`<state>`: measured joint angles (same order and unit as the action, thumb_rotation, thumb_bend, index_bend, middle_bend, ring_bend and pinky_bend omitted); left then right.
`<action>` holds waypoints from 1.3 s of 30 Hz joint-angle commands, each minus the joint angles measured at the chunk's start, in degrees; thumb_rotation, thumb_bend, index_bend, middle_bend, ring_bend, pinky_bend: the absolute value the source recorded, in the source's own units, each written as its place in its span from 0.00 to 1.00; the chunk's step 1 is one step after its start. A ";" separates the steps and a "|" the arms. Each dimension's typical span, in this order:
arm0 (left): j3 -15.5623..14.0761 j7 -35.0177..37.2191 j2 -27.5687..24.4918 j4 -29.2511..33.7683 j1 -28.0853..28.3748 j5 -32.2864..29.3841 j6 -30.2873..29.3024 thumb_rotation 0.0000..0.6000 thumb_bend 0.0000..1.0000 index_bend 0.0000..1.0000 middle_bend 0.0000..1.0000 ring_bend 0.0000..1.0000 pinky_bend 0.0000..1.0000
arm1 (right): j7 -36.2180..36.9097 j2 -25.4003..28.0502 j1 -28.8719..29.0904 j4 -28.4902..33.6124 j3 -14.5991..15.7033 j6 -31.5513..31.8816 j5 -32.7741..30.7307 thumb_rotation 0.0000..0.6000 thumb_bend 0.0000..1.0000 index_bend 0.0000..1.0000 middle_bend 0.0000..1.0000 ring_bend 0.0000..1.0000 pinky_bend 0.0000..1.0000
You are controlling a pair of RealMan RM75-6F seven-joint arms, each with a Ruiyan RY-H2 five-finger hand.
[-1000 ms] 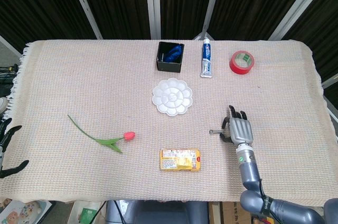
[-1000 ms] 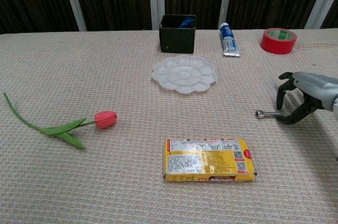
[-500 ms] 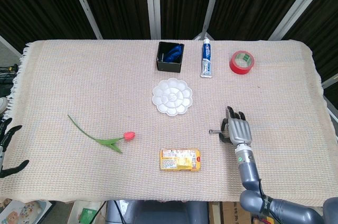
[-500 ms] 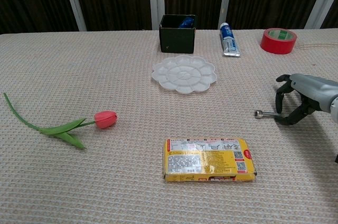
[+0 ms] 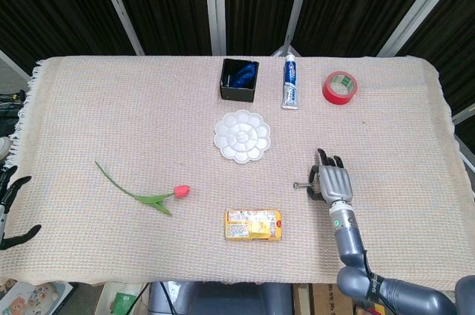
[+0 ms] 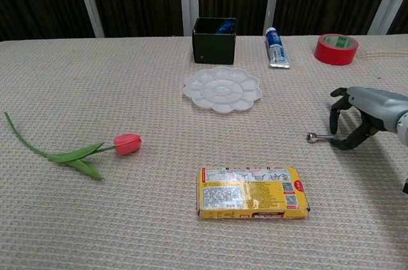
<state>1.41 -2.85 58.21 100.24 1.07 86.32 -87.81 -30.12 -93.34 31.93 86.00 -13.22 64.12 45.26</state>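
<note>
A small metal bolt-like rod [image 5: 300, 184] [image 6: 316, 137] lies low over the cloth at the right. My right hand [image 5: 331, 181] [image 6: 358, 117] arches over its right end, and thumb and fingers pinch that end while the head of the rod sticks out to the left. My left hand [image 5: 10, 209] hangs off the table's left edge, fingers apart and holding nothing; only the head view shows it.
A yellow packet [image 5: 253, 225] lies near the front edge, and a red tulip [image 5: 180, 191] with a green stem to its left. A white palette [image 5: 242, 135] sits mid-table. Along the back stand a black box [image 5: 239, 80], a toothpaste tube [image 5: 290, 83] and red tape [image 5: 340, 88].
My right hand has crept slightly left with the metal rod in its fingers. The left hand and the other objects have not moved.
</note>
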 commanded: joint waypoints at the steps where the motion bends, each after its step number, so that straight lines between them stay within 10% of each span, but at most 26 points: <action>1: 0.06 0.01 -0.01 0.01 -0.02 -0.14 -0.02 1.00 0.25 0.16 0.00 0.00 0.00 | -0.39 0.16 0.26 0.18 0.14 -0.38 -0.33 1.00 0.32 0.55 0.08 0.17 0.09; 39: -0.04 -0.17 0.00 0.06 0.05 -0.17 0.06 1.00 0.25 0.18 0.00 0.00 0.00 | -0.39 4.38 1.54 6.82 -0.01 0.52 1.19 1.00 0.36 0.57 0.08 0.17 0.09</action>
<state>1.38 -3.02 58.22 100.31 1.13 86.15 -87.75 -30.27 -89.21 33.29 92.50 -13.10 64.49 46.38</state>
